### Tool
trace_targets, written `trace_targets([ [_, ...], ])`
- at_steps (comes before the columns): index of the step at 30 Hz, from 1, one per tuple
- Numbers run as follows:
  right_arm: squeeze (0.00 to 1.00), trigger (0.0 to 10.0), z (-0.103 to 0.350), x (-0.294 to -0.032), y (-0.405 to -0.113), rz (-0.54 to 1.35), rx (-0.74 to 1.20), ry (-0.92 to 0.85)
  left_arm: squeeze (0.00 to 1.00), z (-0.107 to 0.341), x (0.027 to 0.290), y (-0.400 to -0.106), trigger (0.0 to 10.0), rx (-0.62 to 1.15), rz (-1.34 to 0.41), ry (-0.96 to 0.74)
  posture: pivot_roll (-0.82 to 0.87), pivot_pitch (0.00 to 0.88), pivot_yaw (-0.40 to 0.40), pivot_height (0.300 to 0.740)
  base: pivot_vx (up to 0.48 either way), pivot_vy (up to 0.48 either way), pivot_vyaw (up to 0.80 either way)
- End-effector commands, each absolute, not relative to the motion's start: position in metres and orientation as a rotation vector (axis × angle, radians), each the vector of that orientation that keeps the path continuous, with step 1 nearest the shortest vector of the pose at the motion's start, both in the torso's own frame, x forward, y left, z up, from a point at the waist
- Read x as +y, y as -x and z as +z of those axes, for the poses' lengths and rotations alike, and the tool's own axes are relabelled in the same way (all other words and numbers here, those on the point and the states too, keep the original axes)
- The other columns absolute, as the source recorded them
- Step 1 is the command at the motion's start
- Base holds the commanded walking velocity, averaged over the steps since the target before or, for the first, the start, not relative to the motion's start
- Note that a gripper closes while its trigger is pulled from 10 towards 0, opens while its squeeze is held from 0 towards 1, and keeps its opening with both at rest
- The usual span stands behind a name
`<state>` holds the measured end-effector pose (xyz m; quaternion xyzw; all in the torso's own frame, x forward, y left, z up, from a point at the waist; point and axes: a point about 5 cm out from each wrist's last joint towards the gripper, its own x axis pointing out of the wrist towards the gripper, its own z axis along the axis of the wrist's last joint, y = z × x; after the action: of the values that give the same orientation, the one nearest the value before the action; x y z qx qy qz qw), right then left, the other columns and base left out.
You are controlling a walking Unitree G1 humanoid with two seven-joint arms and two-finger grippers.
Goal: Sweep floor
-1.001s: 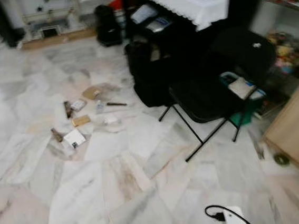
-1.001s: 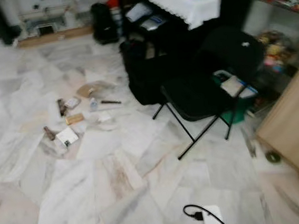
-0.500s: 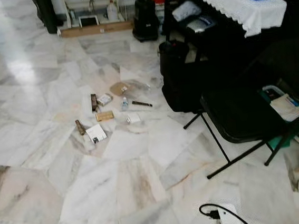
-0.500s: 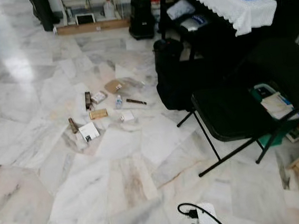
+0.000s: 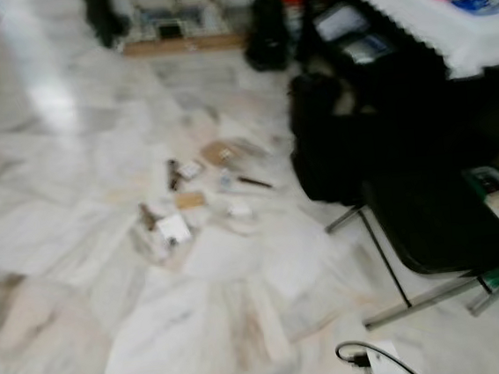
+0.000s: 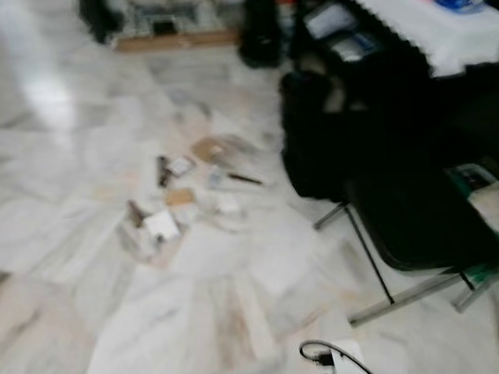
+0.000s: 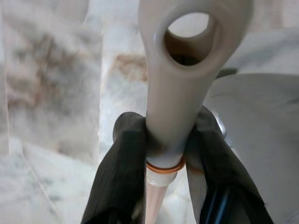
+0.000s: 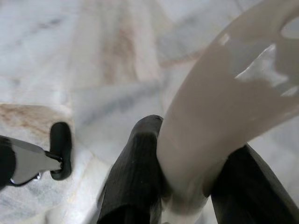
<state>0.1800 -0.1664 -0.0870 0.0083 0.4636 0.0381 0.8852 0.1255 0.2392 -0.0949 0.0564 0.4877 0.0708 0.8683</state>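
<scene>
Litter [image 5: 199, 194] lies scattered on the marble floor [image 5: 71, 169] ahead: a white card [image 5: 174, 230], a tan packet [image 5: 189, 200], small brown sticks and a flat cardboard piece [image 5: 221, 153]. In the left wrist view my left gripper [image 7: 164, 161] is shut on a cream handle [image 7: 180, 79] with a hanging hole and an orange ring at its neck. In the right wrist view my right gripper [image 8: 187, 186] is shut on a broader cream handle [image 8: 219, 98] with a cut-out. What is at the far end of either handle is hidden.
A black bag [image 5: 324, 136] stands right of the litter, beside a black folding chair [image 5: 439, 222] and a dark table with a white cloth [image 5: 419, 20]. My own white right arm with a black cable [image 5: 377, 367] shows at the bottom of the head view. Open floor stretches to the left.
The whole picture has shifted and is now blurred, so the camera has moved. The litter lies where it was on the floor.
</scene>
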Motion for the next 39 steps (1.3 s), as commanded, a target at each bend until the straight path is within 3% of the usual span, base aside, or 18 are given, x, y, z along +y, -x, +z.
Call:
trace_targets([
  [1, 0.0, 10.0, -0.091, -0.17, -0.172, 0.067, 0.99, -0.034, 0.0, -0.1, 0.23, -0.117, 10.0, 1.055, 0.142, -0.077, 0.05, 0.092, -0.136, 0.74, 0.274, 0.0, 0.0],
  [15, 0.0, 10.0, -0.088, -0.143, -0.18, 0.072, 0.975, -0.105, 0.0, -0.094, 0.248, -0.122, 10.0, 1.048, 0.162, -0.121, 0.09, 0.053, -0.062, 0.74, 0.274, 0.0, 0.0],
  [25, 0.0, 10.0, -0.089, -0.14, -0.18, 0.064, 0.981, -0.114, 0.0, -0.091, 0.254, -0.128, 10.0, 1.035, 0.165, -0.137, 0.12, 0.028, -0.033, 0.74, 0.273, 0.0, 0.0],
  [39, 0.0, 10.0, -0.086, -0.148, -0.185, 0.08, 0.97, -0.063, 0.0, -0.091, 0.25, -0.132, 10.0, 0.997, 0.29, -0.012, 0.1, 0.0, -0.081, 0.74, 0.058, 0.0, 0.0],
])
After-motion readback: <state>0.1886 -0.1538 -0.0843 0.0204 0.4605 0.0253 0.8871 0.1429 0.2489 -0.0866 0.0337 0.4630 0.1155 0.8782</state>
